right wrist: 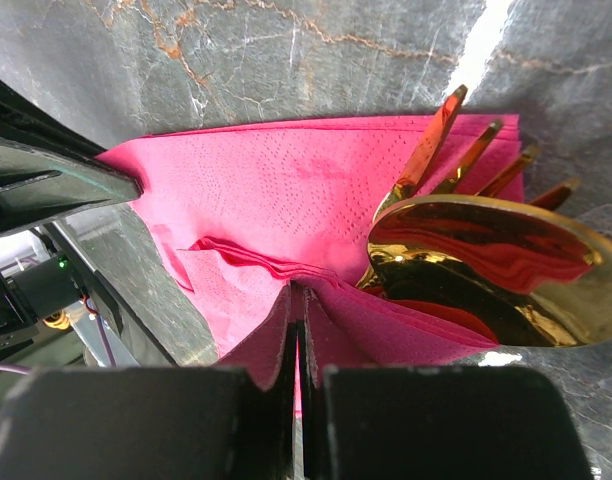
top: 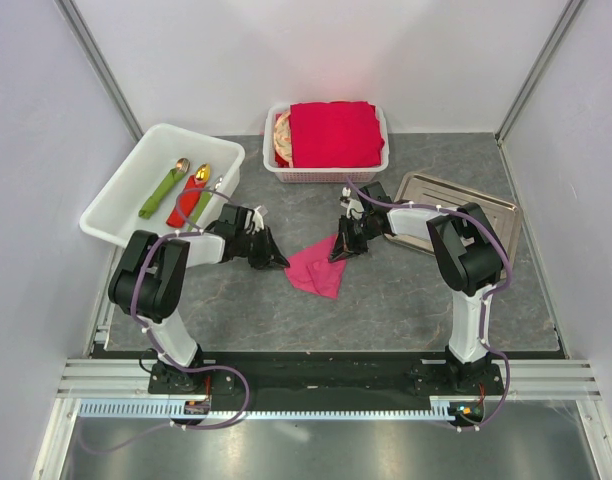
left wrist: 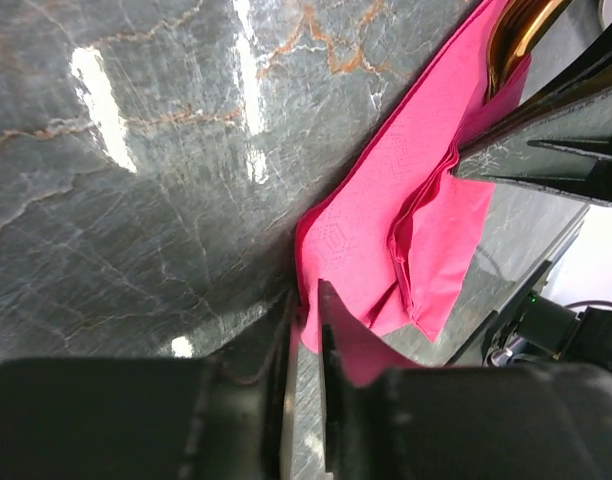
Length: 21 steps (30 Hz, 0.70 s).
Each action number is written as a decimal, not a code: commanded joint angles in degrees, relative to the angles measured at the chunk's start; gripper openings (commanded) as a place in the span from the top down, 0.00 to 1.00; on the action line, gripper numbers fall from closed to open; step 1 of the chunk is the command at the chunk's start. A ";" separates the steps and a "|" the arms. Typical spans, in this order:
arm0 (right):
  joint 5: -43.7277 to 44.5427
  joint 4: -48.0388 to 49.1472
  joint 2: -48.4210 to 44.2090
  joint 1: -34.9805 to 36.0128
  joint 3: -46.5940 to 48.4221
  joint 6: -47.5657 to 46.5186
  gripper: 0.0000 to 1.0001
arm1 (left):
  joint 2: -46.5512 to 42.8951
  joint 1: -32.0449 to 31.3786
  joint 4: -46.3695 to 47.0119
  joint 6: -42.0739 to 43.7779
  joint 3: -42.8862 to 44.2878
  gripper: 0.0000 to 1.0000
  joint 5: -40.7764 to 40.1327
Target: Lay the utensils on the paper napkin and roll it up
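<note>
Both arms fold down low over the bench, forearms reaching inward so the left pincer and right pincer face each other. Each is clenched on an edge of the paper napkin, which lies creased and partly folded between the 2. Just ahead of the right pincer lie the gold utensils, a 4-tined fork and a spoon, tucked in the pink fold

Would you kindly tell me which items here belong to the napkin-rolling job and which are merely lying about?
In the job: paper napkin, gold spoon, gold fork, left gripper, right gripper, both pinching the napkin.
Lying about: white tub with three wrapped utensil bundles, basket of red napkins, metal tray.
</note>
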 commanded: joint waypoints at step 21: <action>7.49 -0.32 3.88 0.32 -1.16 -1.83 1.00 | -4.88 -4.96 4.50 -4.05 0.67 0.98 2.29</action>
